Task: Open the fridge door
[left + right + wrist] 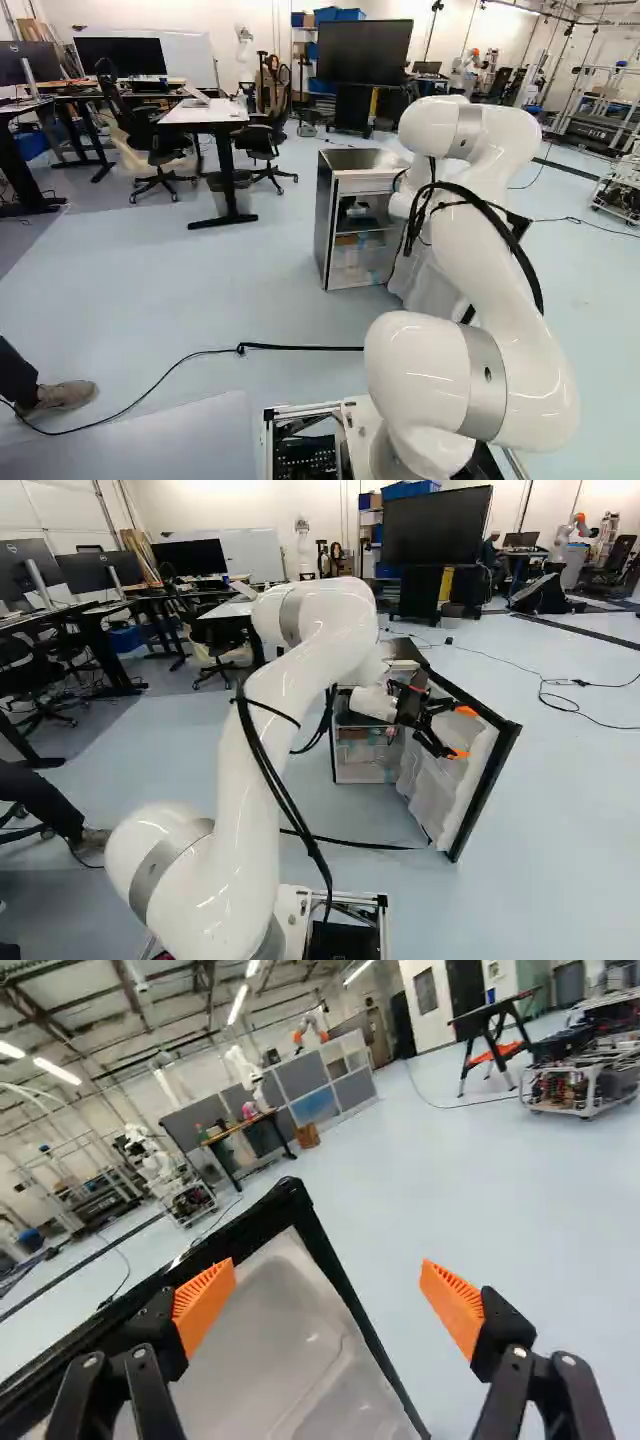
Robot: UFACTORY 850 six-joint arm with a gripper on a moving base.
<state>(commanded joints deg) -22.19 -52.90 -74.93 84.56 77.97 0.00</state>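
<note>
Your door [450, 790] already swings well out, right of centre in the right base view; the fridge [322, 225] is near the left base view's middle. Your gripper [329, 1302] is spread wide, holding nothing. You probably need only back clear.

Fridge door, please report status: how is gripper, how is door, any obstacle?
Gripper open, holding nothing. Fridge door stands wide open. Black cable lies on floor ahead, possible snag for base.

Black-edged door [452, 778] — white arm [490, 275]
</note>
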